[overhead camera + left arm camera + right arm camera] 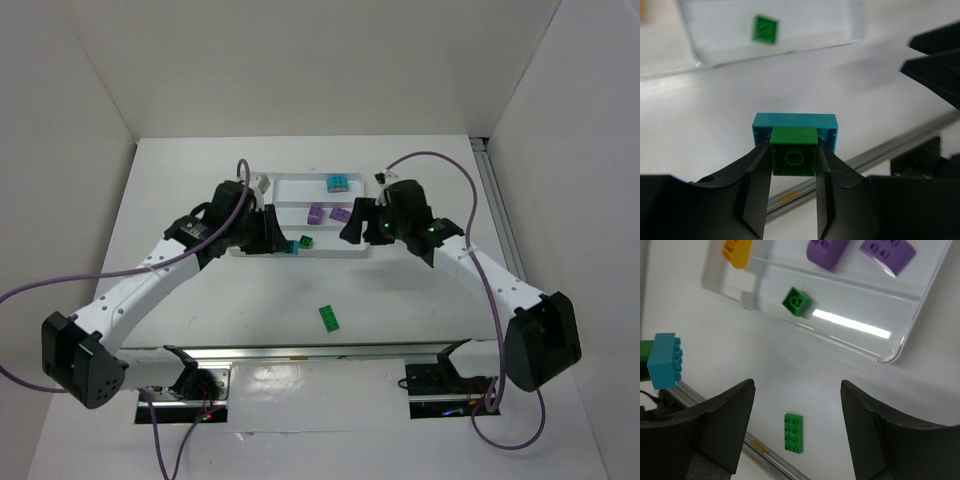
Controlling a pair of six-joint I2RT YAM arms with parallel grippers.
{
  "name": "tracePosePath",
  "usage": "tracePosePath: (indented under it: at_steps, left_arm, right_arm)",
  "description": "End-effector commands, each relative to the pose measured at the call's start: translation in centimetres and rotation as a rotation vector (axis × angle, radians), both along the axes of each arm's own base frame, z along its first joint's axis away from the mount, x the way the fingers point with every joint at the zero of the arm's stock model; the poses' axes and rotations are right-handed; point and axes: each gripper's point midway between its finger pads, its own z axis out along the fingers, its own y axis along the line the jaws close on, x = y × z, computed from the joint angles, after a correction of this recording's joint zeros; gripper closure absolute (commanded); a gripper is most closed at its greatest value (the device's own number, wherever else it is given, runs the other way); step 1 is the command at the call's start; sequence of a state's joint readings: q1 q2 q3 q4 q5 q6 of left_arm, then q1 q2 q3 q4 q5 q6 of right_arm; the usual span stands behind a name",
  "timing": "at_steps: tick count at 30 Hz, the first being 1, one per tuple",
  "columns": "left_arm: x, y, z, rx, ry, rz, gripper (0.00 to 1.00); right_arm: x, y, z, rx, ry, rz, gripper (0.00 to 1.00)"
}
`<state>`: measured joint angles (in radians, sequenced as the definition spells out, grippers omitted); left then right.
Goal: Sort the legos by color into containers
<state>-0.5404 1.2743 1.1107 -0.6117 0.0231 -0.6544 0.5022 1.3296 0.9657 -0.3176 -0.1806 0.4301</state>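
Green plastic sits between the fingers of your left pincer point(792, 167): it pinches a green brick point(794, 159) stuck to a teal brick point(794, 126), held above the surface point(420, 300) by the near edge of the white tray point(290, 177). Your right pincer point(797, 387) is spread wide. A second green brick point(796, 301) lies in the tray's nearest long section, 2 purple bricks point(329, 213) in the next, another teal brick point(338, 182) in the farthest. 1 long green brick point(328, 318) lies loose on the surface.

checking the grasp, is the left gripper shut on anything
Shut: the left gripper clamps a green lego, a teal lego stuck behind it.
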Motion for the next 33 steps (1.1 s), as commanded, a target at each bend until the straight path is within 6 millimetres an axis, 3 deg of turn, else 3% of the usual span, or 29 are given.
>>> tracePosePath:
  at_steps: [1, 5, 7, 9, 10, 11, 13, 16, 21, 24, 27, 29, 30, 33]
  left_arm:
    - [0.8, -3.5, 5.6, -0.243, -0.157, -0.239, 1.0]
    - [1.2, -6.3, 8.1, -0.409, -0.185, -0.4, 1.0]
    - [2.2, -6.5, 8.5, -0.442, -0.212, -0.422, 1.0]
    - [1.8, -7.0, 9.4, -0.513, -0.209, -0.485, 1.0]
    - [2.3, -6.9, 10.8, -0.552, -0.262, -0.51, 1.0]
    - [1.9, -7.2, 10.5, -0.608, -0.212, -0.539, 1.0]
    - [2.1, -7.1, 11.6, -0.66, -0.235, -0.553, 1.0]
    - [2.7, -7.1, 11.9, -0.638, -0.262, -0.554, 1.0]
    - [3.1, -6.8, 11.8, -0.594, -0.267, -0.53, 1.0]
    - [3.0, -6.7, 11.6, -0.614, -0.271, -0.546, 1.0]
    - [2.3, -7.1, 12.6, -0.659, -0.322, -0.611, 1.0]
    - [2.1, -7.0, 13.6, -0.642, -0.44, -0.667, 1.0]
    - [2.1, -7.0, 13.8, -0.633, -0.471, -0.692, 1.0]
    - [1.9, -7.1, 14.2, -0.593, -0.603, -0.795, 1.0]
  right_arm:
    - [-0.9, 2.3, 8.1, 0.283, -0.183, 0.195, 0.23]
    - [-1.3, 2.9, 11.5, 0.321, -0.239, 0.252, 0.23]
    - [-1.8, 2.7, 12.5, 0.339, -0.253, 0.272, 0.23]
    - [-2.5, 3.1, 13.8, 0.367, -0.276, 0.319, 0.23]
    - [-2.7, 3.3, 14.1, 0.378, -0.285, 0.336, 0.23]
    - [-2.7, 3.5, 14.6, 0.391, -0.307, 0.354, 0.23]
    - [-2.7, 3.7, 15.1, 0.403, -0.302, 0.366, 0.22]
    - [-2.4, 3.9, 14.6, 0.397, -0.277, 0.362, 0.22]
    - [-2.3, 4.0, 15.7, 0.409, -0.3, 0.362, 0.23]
    - [-2.6, 4.6, 16.6, 0.489, -0.293, 0.369, 0.23]
    - [-3.5, 4.5, 17.2, 0.633, -0.258, 0.43, 0.23]
    - [-3.6, 4.2, 18.1, 0.72, -0.255, 0.442, 0.23]
    - [-3.6, 3.7, 17.2, 0.738, -0.228, 0.437, 0.23]
    - [-4.0, 2.9, 17.5, 0.781, -0.196, 0.445, 0.23]
